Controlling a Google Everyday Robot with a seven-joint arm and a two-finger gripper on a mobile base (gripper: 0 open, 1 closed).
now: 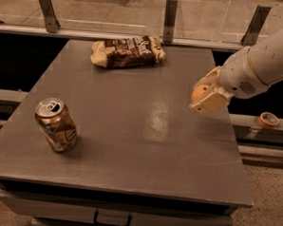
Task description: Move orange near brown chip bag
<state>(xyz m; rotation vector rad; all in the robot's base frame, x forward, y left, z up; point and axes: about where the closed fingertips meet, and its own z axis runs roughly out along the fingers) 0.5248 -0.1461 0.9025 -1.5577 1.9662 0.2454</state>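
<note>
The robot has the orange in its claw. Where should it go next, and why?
Probably carry it across the table toward the brown chip bag. The gripper, over the table's right side, is shut on the orange, while the bag lies well away near the far edge, so the fruit isn't near it yet.
</note>
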